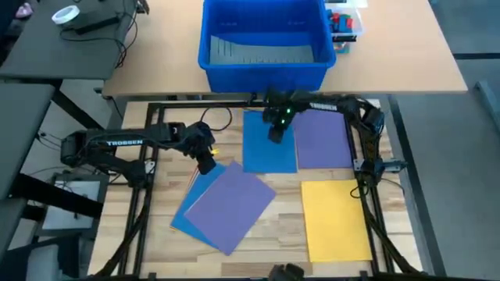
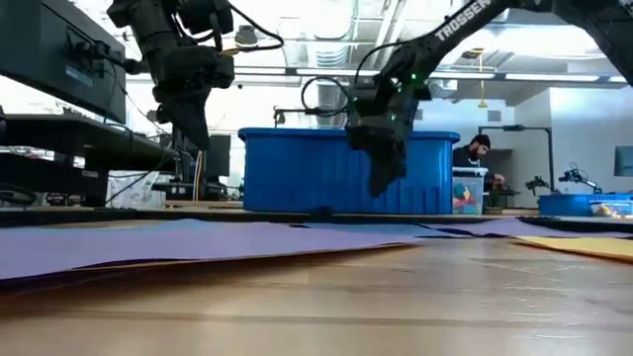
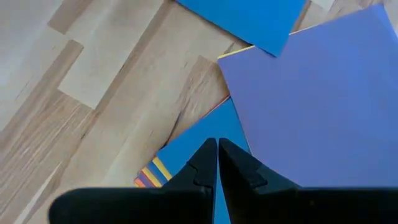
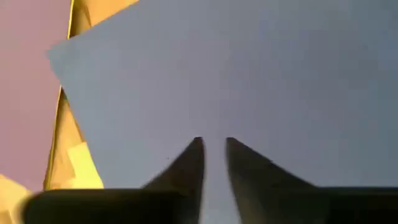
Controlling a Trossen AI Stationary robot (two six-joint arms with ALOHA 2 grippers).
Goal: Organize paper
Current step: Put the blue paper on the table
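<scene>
Right hand (image 1: 275,137) over flat blue paper (image 1: 266,156)

Lab: robot rigs (image 2: 579,178), benches, cables

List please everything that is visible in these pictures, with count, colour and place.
purple sheets: two, purple; one on the stack at table's left, one flat at the far right.
blue sheets: two seen, blue; one flat at the far centre, one under the left purple sheet.
yellow sheet: one, yellow; near right.
bin: one, blue; on the desk beyond the table.
person: one; in the room behind the bin.
left pincer: shut, above the left stack's edge.
right pincer: slightly open, above the centre blue sheet.
</scene>
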